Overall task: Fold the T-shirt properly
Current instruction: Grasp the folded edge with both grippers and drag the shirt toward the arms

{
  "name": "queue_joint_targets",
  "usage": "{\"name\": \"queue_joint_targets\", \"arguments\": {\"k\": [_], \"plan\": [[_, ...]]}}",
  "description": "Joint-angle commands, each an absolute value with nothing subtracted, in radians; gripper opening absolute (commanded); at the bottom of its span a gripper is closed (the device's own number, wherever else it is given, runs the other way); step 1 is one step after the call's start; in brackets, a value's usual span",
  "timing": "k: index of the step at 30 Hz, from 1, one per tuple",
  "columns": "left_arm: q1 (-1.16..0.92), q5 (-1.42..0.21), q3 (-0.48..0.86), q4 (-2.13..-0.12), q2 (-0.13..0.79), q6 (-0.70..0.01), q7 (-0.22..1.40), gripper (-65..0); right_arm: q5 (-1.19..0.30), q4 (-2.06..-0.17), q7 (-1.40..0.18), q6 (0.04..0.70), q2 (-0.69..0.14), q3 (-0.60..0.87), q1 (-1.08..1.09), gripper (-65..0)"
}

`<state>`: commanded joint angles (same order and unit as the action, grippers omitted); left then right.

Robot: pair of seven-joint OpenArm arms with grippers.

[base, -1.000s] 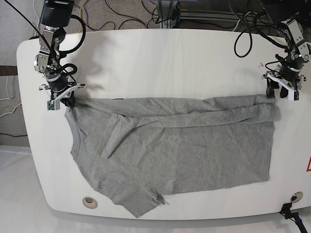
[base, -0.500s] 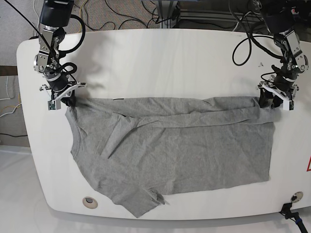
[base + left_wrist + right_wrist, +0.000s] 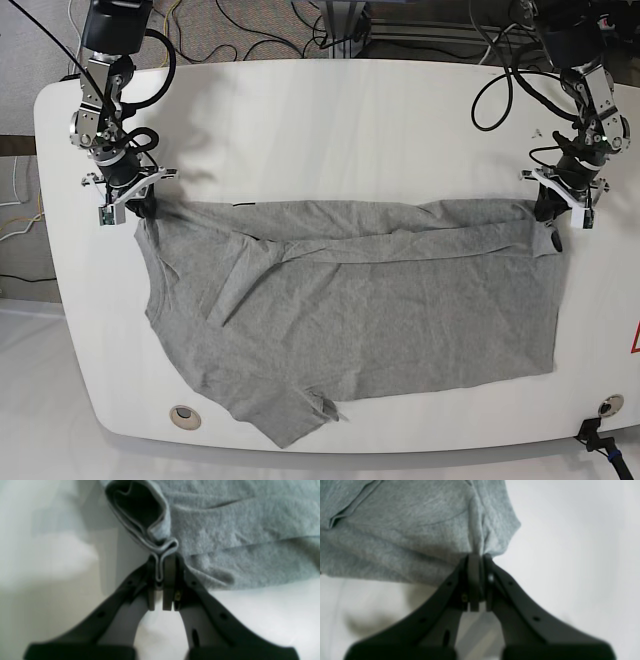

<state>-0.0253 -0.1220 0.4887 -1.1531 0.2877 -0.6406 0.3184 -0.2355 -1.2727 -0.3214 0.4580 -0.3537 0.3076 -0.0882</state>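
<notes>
Two hands clenched on the T-shirt (image 3: 350, 300), flat on the tabletop (image 3: 330, 130). Left hand (image 3: 160, 578) has dragged its corner inward, bunching cloth just ahead. Right hand (image 3: 477, 562) unmoved. Prob. fold starting, wrist views blurry.

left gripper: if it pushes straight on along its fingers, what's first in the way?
The T-shirt itself. The left gripper is already shut on a folded bit of hem, and the bunched grey fabric lies directly ahead of its tips. The white table beneath is probably close too; depth is unclear.
</notes>
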Motion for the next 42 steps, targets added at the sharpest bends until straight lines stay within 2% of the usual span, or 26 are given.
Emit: {"name": "queue_joint_targets", "arguments": {"k": [9, 15, 21, 35, 42], "plan": [[-0.219, -0.122, 0.469, -1.3, 0.332, -0.641, 0.323, -65.0, -0.237, -1.42, -0.328, 0.458, -0.352, 0.312, -0.306, -65.0], [-0.386, -0.122, 0.469, -1.403, 0.363, -0.641, 0.325, -65.0, -0.237, -1.544, -0.329, 0.458, -0.32, 0.383, -0.483, -65.0], [-0.533, -0.122, 0.473, -1.481, 0.38, -0.641, 0.325, -65.0, -0.237, -1.598, -0.329, 0.458, -0.318, 0.384, -0.601, -65.0], [-0.633, -0.12, 0.475, -1.515, 0.441, -0.641, 0.325, -65.0, -0.236, -1.598, -0.329, 0.458, -0.323, 0.407, -0.656, -65.0], [-0.648, -0.12, 0.472, -1.526, 0.437, -0.641, 0.325, -65.0, -0.236, -1.598, -0.329, 0.458, -0.32, 0.403, -0.656, -65.0]]}}
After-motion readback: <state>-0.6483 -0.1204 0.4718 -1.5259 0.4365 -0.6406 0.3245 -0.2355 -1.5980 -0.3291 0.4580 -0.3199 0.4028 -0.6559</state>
